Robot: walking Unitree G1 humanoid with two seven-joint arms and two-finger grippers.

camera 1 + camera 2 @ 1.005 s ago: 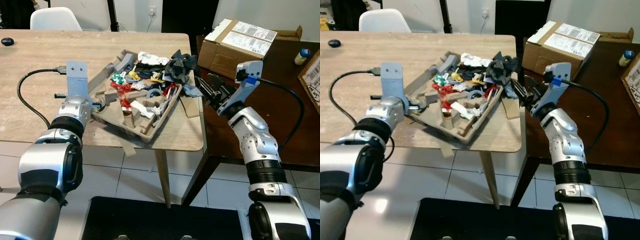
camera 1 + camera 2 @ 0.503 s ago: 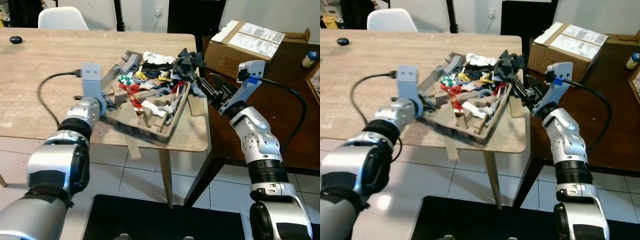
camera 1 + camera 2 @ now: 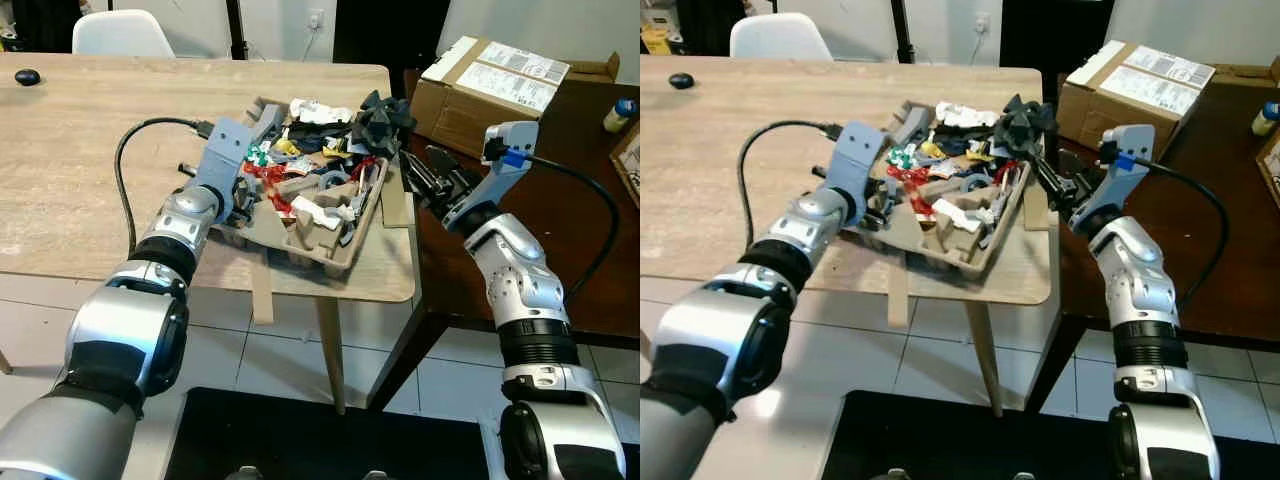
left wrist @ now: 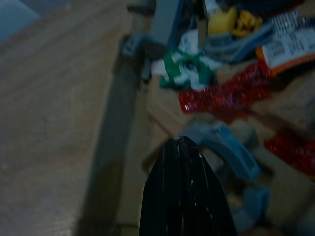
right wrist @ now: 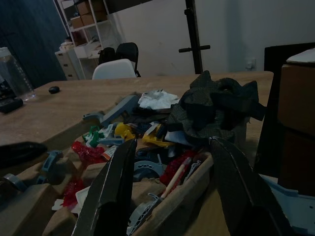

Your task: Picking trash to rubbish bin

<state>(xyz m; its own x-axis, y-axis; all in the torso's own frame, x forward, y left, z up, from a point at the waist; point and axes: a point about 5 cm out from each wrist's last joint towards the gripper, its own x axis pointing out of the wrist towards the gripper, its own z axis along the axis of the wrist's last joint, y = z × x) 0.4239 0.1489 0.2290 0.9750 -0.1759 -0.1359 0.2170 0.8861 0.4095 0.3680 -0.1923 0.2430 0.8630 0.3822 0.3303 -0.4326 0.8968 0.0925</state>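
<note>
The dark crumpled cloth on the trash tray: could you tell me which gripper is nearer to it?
Right. The right gripper sits open just off the table's corner, beside the dark cloth. The left gripper is at the tray's opposite side, fingers together.

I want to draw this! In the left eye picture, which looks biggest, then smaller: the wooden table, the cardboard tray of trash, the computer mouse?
1. Wooden table: biggest.
2. Cardboard tray of trash: in between.
3. Computer mouse: smallest; it sits far from the camera, which shrinks it a bit more.
</note>
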